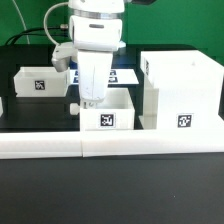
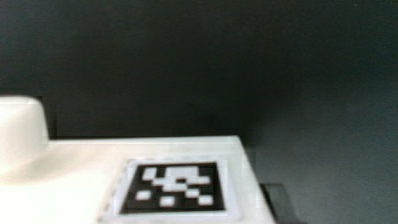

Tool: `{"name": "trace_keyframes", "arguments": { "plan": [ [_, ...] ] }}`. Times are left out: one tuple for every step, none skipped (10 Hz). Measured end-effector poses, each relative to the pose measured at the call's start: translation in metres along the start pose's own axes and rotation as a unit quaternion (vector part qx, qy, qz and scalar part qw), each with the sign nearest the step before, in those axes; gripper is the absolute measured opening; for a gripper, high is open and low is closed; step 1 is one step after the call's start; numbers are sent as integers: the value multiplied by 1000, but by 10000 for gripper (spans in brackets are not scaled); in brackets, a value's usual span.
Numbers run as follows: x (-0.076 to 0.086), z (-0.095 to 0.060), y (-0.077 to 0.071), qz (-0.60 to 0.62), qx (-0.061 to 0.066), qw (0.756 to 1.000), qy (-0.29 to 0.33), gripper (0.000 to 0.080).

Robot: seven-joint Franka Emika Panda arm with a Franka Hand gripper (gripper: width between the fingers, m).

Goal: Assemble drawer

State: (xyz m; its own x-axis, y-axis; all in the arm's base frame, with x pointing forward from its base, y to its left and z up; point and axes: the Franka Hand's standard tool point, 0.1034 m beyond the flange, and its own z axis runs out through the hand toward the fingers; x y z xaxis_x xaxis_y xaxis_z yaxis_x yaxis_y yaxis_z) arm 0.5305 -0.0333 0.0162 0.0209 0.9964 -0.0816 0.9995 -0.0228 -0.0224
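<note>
While the white Panda arm [image 1: 95,35] hangs over the black counter [image 1: 45,112], its claw [image 1: 87,101] sits low at a small white open-topped plastic tray [image 1: 120,104], on the tray's side toward the ext. view's left. Can't tell whether the claw is spread, closed or touching the tray wall; the fingers blend w/ the white plastic. That tray, w/ a square b/w tag [image 1: 107,121] on its front, stands just beside a tall white plastic box housing [image 1: 185,85] on the ext. view's right. A second white tray [image 1: 28,80] stands apart, toward the ext. view's left. A long low white barrier wall [image 1: 150,148] runs in front of all three. Wrist view: a flat white surface w/ a b/w tag [image 2: 175,187] against dark counter, plus a white rounded shape [image 2: 18,135] at the frame edge; can't tell what it is.
</note>
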Motion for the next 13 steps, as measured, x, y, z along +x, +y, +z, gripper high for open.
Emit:
{"name": "trace_keyframes", "arguments": {
  "plan": [
    [-1,0,1,1,-7,1000,0,42],
    [-2,1,0,3,-5,1000,0,42],
    [-1,1,0,5,-5,1000,0,42],
    [1,0,1,10,-7,1000,1,42],
    [4,0,3,16,-13,1000,3,42],
    [4,0,3,26,-13,1000,3,42],
    [3,0,3,27,-13,1000,3,42],
    [3,0,3,28,-13,1000,3,42],
    [3,0,3,29,-13,999,3,42],
    [9,-1,4,30,-14,999,3,42],
    [13,-2,6,29,-14,999,4,42],
    [16,-2,9,28,-16,999,5,42],
    [17,-1,11,27,-14,1000,4,42]
  ]
}}
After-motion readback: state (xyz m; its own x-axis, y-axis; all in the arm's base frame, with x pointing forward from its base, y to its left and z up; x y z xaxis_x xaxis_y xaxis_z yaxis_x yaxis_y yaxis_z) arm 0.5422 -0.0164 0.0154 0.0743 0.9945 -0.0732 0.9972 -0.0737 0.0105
